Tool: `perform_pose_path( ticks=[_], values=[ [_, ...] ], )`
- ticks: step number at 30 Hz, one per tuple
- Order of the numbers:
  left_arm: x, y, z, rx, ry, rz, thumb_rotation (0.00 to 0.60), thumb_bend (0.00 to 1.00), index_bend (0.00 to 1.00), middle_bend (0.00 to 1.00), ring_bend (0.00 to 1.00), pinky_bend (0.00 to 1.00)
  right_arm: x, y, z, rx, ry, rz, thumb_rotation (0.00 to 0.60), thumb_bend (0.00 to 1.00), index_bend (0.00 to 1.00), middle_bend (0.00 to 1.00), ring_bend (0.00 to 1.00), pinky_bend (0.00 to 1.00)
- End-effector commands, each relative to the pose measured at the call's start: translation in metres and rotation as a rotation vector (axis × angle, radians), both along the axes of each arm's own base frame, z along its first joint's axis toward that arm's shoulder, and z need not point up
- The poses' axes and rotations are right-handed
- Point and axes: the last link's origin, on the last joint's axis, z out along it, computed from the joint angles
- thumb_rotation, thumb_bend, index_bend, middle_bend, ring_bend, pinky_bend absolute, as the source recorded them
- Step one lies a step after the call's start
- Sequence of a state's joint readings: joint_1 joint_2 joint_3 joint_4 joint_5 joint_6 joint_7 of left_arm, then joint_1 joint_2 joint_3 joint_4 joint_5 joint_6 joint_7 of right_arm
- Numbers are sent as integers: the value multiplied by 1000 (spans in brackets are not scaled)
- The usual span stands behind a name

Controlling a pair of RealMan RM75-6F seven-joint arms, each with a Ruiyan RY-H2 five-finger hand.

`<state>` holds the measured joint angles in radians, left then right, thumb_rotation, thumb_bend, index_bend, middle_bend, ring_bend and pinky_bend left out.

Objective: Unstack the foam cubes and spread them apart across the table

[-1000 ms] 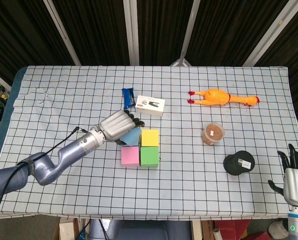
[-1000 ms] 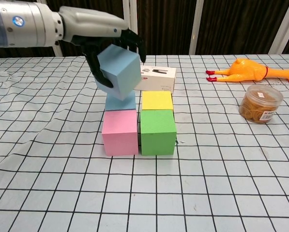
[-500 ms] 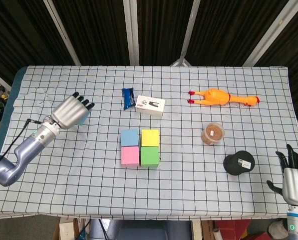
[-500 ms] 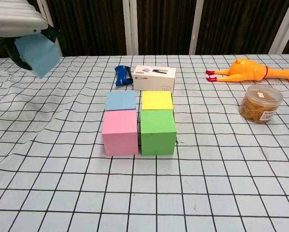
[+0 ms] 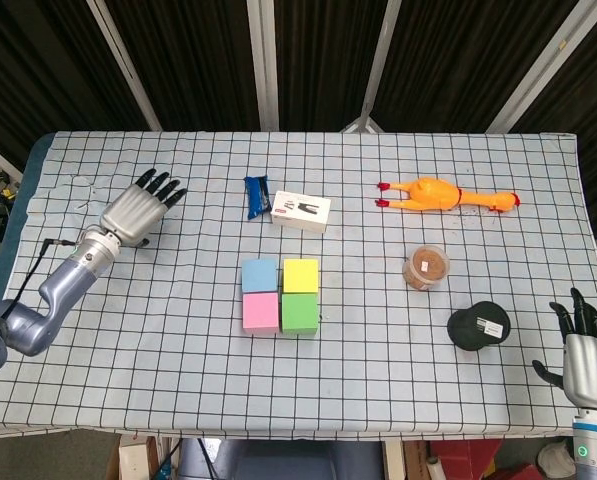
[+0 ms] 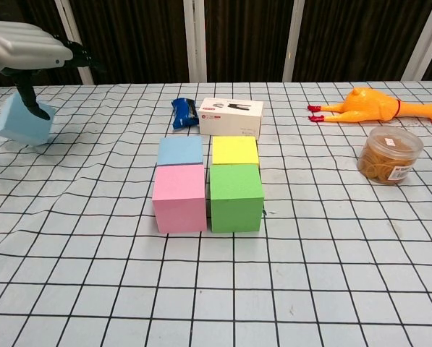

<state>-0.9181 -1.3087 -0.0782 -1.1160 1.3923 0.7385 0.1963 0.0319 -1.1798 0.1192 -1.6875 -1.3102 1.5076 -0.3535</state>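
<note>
Four foam cubes sit in a tight square at the table's middle: blue [image 5: 260, 275], yellow [image 5: 300, 274], pink [image 5: 261, 312] and green [image 5: 299, 312]. A fifth, light blue cube [image 6: 22, 120] is falling, slightly tilted, just above the cloth at far left in the chest view. My left hand [image 5: 138, 210] hovers right over it with fingers stretched out, and only the thumb [image 6: 30, 101] lies against the cube's face. The head view hides that cube under the hand. My right hand [image 5: 588, 345] stands at the bottom right corner, fingers spread, holding nothing.
A white box [image 5: 301, 211] and a blue packet [image 5: 257, 196] lie behind the cubes. A rubber chicken [image 5: 443, 194], a jar of rubber bands [image 5: 426, 267] and a black disc [image 5: 478, 326] occupy the right half. The table's left edge is near my left hand.
My left hand carried the light blue cube from above the square to the far left, let it go above the cloth and spread its fingers. The right hand barely moved.
</note>
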Motion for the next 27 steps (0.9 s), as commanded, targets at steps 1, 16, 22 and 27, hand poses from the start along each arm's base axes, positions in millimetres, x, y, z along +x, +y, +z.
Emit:
perform_pose_path(
  ticks=[1, 16, 22, 27],
  values=[
    [19, -9, 10, -51, -90, 29, 600, 1, 29, 60, 14, 86, 1, 1, 1, 1, -2, 12, 600, 0, 207, 18, 139, 23],
    [5, -82, 32, -267, -151, 302, 600, 1, 37, 158, 151, 295, 1, 1, 3, 3, -21, 31, 600, 0, 207, 18, 139, 23],
    [7, -88, 6, -337, -121, 328, 600, 0, 17, 112, 118, 292, 1, 1, 5, 0, -27, 31, 600, 0, 207, 18, 139, 23],
    [24, -95, -20, -415, -134, 323, 600, 0, 13, 115, 118, 276, 0, 2, 7, -8, -27, 29, 600, 0, 207, 18, 139, 23]
  ],
)
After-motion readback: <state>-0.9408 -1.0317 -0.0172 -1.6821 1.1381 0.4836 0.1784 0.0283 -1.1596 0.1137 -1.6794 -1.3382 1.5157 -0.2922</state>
